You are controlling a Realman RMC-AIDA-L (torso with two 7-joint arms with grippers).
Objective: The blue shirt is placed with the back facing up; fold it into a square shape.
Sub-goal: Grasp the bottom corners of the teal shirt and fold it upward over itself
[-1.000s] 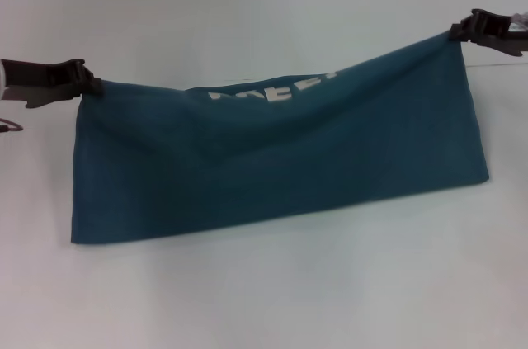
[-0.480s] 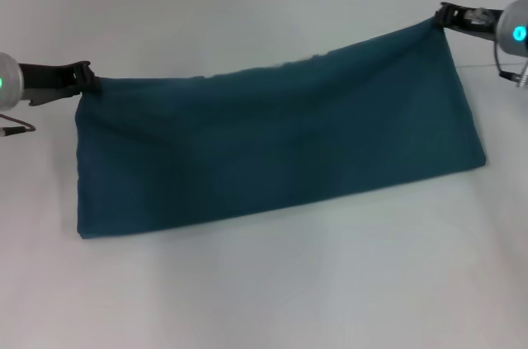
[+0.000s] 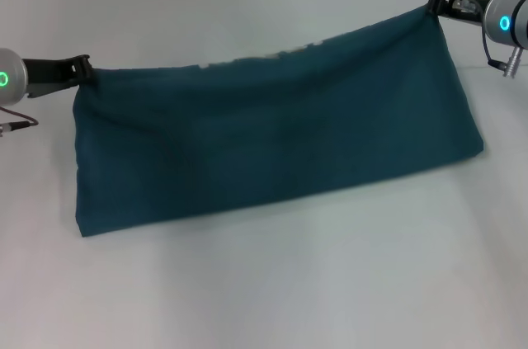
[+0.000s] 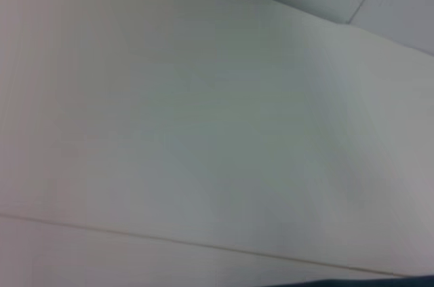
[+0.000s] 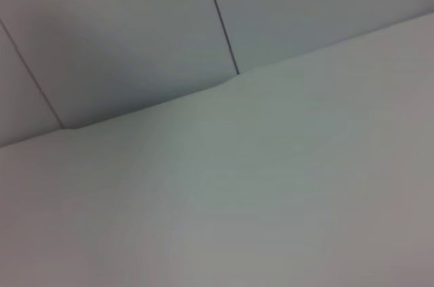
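Observation:
The blue shirt [image 3: 272,134] hangs stretched between both arms in the head view, folded into a long band whose lower edge rests on the white table [image 3: 272,283]. My left gripper [image 3: 82,69] is shut on its upper left corner. At the upper right corner, held higher, my right gripper [image 3: 435,4] is shut on the cloth. A thin strip of white print [image 3: 264,55] shows along the top edge. Neither wrist view shows fingers. The left wrist view has only a sliver of the blue shirt [image 4: 366,282] at its edge.
White tabletop surrounds the shirt on all sides in the head view. The right wrist view shows the table's far edge [image 5: 203,93] meeting grey wall panels [image 5: 122,29]. A thin cable [image 3: 16,124] hangs from the left arm.
Both grippers have shifted a little towards the top of the head view, carrying the shirt with them. The white print showed clearly, vanished, then reappeared as a thin strip.

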